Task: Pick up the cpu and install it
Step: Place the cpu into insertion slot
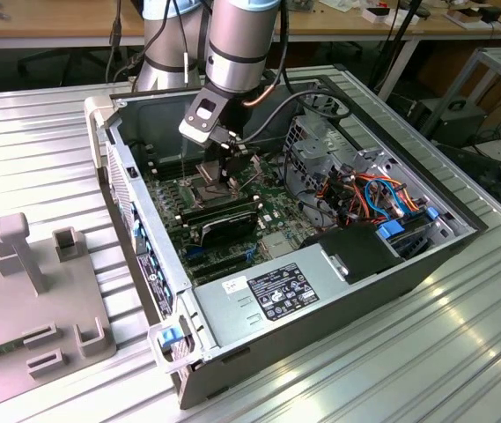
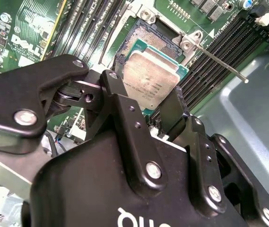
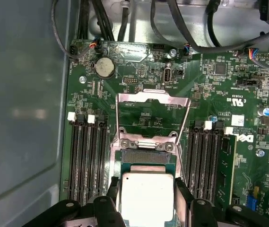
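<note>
So the gripper (image 3: 147,184) is clamped on the cpu (image 3: 146,196). In both wrist views the two black fingers (image 2: 117,101) sit on opposite edges of the chip with its silver face looking back up at the cameras. In the exterior view the gripper (image 1: 230,172) is down inside the open case (image 1: 158,264), hanging off the arm (image 1: 241,40).

Directly below the fingers is the socket (image 3: 146,157). The chip covers only part of it, and a strip of the pin field shows just past the fingertips. I can't tell whether the chip is touching the socket or held a hair above it, but it doesn't look squared up in there yet.

Just beyond that strip, the metal load frame (image 3: 153,100) is flipped up and open. In the second wrist view its thin lever (image 2: 219,64) sticks out sideways over the slots.

Rows of black memory slots (image 3: 88,161) run along both sides of the gripper, all on the green motherboard (image 3: 210,94).

Further out past the frame there's a round coin cell (image 3: 104,67), then a bunch of black cables (image 3: 172,28) draped along the board's edge.

Pulling way back from the gripper, the exterior view has the power supply (image 1: 290,286) at the case's near end. The whole box is lying on a ribbed metal table (image 1: 391,370), with a grey fixture (image 1: 30,300) well off towards the exterior view's left.
</note>
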{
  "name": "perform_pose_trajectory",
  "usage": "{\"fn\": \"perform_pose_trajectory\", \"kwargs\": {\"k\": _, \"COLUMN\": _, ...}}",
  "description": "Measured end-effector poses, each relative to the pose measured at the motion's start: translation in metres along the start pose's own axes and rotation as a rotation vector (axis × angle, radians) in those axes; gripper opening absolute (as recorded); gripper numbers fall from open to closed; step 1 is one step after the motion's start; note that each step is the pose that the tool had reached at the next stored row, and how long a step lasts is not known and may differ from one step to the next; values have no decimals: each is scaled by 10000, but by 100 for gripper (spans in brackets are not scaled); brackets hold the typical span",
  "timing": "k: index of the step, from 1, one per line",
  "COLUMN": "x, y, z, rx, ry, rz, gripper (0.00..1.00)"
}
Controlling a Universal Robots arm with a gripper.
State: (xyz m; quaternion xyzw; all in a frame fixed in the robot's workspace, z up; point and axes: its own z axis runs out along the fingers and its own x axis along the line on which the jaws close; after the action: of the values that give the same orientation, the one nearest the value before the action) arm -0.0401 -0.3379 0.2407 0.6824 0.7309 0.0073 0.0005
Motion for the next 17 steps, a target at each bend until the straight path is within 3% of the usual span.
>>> {"fn": "perform_pose_trajectory", "kwargs": {"k": 12, "x": 0, "y": 0, "z": 0, "rx": 0, "ry": 0, "rz": 14, "gripper": 55}}
{"fn": "perform_pose_trajectory", "kwargs": {"k": 17, "x": 0, "y": 0, "z": 5, "rx": -2, "ry": -2, "rz": 186, "gripper": 55}}
